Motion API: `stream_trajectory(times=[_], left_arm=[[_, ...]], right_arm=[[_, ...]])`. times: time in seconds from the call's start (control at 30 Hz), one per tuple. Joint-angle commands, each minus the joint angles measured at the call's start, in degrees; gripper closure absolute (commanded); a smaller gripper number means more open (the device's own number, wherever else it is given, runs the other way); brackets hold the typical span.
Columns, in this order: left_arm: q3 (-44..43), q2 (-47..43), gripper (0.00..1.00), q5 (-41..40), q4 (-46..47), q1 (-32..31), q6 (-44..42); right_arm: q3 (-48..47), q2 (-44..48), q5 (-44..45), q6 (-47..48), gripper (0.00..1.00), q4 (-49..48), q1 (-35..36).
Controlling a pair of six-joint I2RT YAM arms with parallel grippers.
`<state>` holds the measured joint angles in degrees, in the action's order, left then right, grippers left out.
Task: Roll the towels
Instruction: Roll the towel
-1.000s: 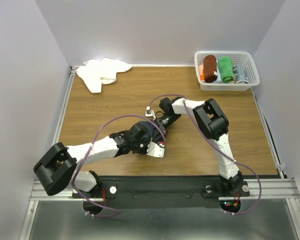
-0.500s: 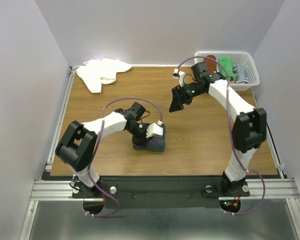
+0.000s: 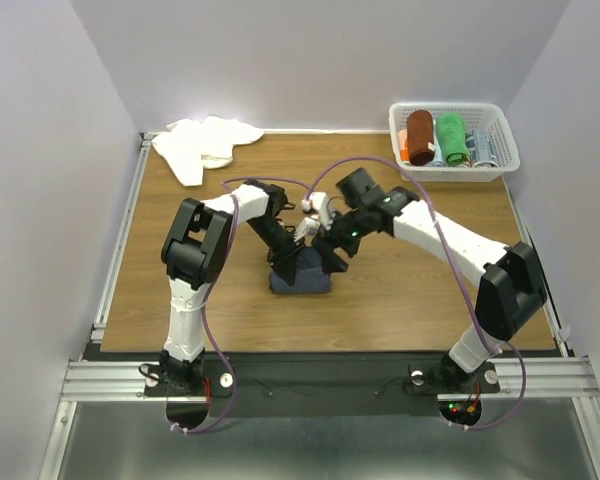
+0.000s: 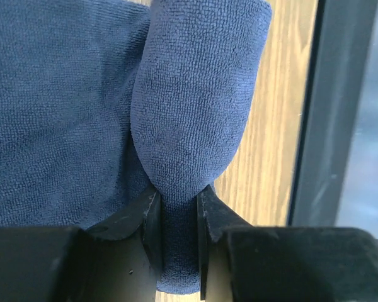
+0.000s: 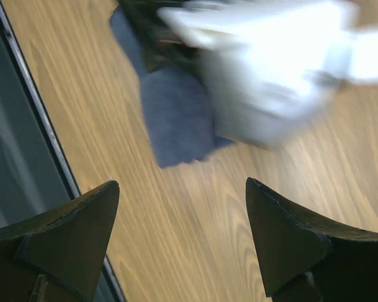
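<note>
Pinching the blue-grey towel (image 4: 195, 119), the left hand (image 4: 178, 202) sits beside the spread-fingered right hand (image 5: 181, 189).

Wood-grain surface (image 3: 400, 310) stood enclosed by plain pale walls (image 3: 310, 60) on three sides. A metal rail (image 3: 550, 375) ran along its near edge. Lighting was even.

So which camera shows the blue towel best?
Left wrist view: the blue towel fills it, a rolled fold pinched in the left gripper. Top view shows it small, under the arms; right wrist, just a flat corner.
</note>
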<state>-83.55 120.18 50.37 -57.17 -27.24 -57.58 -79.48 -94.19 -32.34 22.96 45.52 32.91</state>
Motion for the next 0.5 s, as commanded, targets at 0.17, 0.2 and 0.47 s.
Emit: stream_trajectory(times=[0.17, 0.2, 0.47], left_arm=[[-5.22, 8.75, 0.75, -6.95, -1.54, 1.32, -5.96], [-5.48, 8.93, 0.75, -6.6, -1.63, 1.4, -5.96], [-7.51, 9.29, 0.7, -5.37, -1.98, 1.84, -6.05]], right_arm=[[8.81, -0.64, 25.02, 7.53, 0.14, -20.8, 17.88], [10.12, -1.34, 25.83, 8.06, 0.14, -21.95, 19.98], [15.49, -7.66, 30.14, 12.02, 0.21, -30.22, 24.22]])
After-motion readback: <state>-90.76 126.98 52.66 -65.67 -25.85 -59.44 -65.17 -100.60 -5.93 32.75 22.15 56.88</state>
